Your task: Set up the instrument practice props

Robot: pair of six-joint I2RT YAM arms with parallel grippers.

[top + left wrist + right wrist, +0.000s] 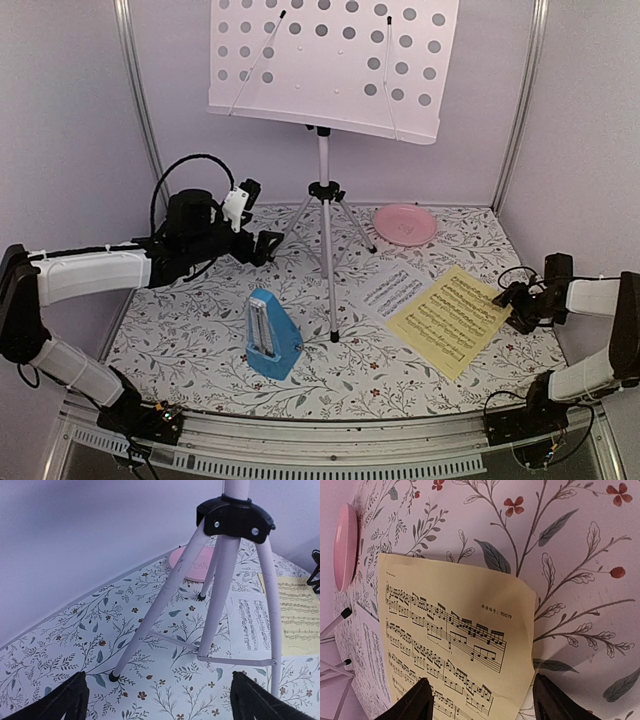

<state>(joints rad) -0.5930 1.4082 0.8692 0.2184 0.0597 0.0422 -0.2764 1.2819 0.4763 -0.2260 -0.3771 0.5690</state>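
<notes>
The pale perforated music stand rises on tripod legs at the middle back. A yellow sheet lies on the table right of it, overlapping a white sheet. The blue metronome stands upright at front left. My left gripper hovers open just left of the tripod; its view shows the stand legs ahead of the empty left gripper. My right gripper is at the yellow sheet's right edge. In its view the right gripper straddles the slightly raised edge of the yellow sheet, jaws apart.
A pink round plate lies at the back right, behind the sheets. Walls and metal posts close in the floral table on three sides. The tripod's feet spread across the table's middle.
</notes>
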